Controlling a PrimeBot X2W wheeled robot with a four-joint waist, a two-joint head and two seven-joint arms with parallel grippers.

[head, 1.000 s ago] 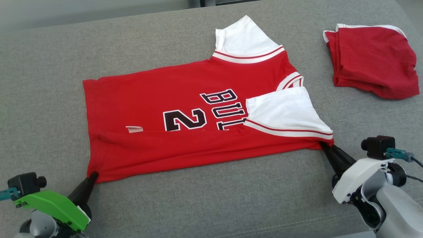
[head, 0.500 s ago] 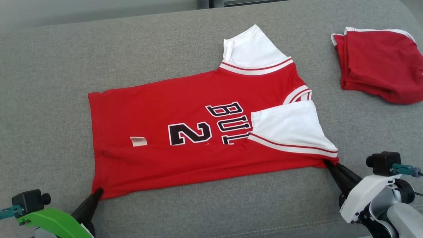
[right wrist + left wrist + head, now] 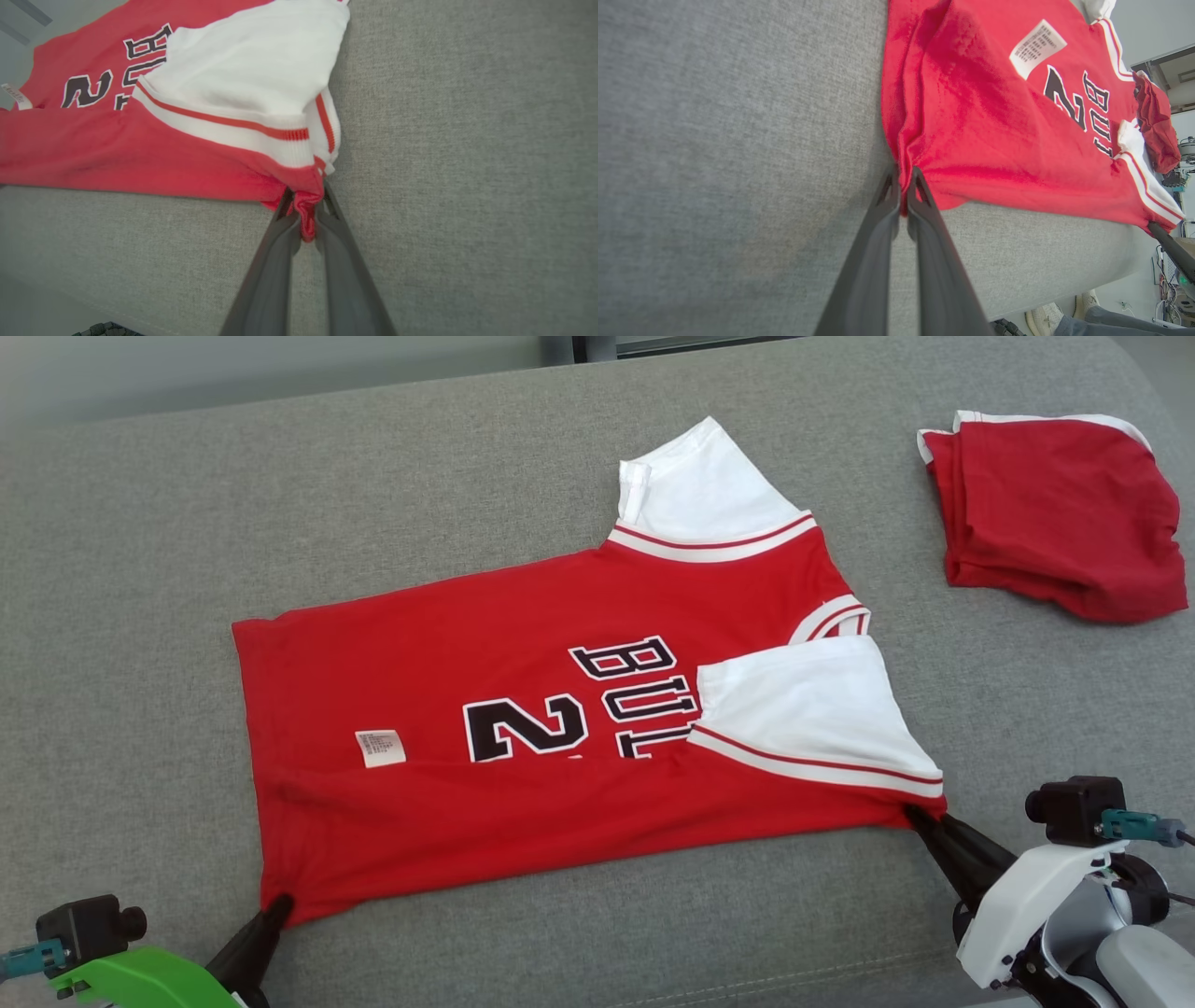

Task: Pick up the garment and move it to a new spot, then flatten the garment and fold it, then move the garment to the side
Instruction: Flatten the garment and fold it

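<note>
One grey cushion point(image 3: 140, 569) under all | shirt point(image 3: 523, 653) spread across it, near edge folded over; light, limp, sure to sag, so I take corners | my left gripper point(image 3: 903, 186) pinches hem corner | right gripper point(image 3: 306, 212) pinches shoulder-end corner

On the jersey point(image 3: 420, 663), the folded white sleeve point(image 3: 803, 719) covers the lettering past "BUL"; the label point(image 3: 380, 748) print is too small to read.

Light: bright, even, diffuse.
Shadows: faint, soft-edged.
Focus: head view sharp; fingers point(image 3: 871, 261) blurred close to the wrist lenses.
Distortion: wide-angle stretch at wrist-view edges.
</note>
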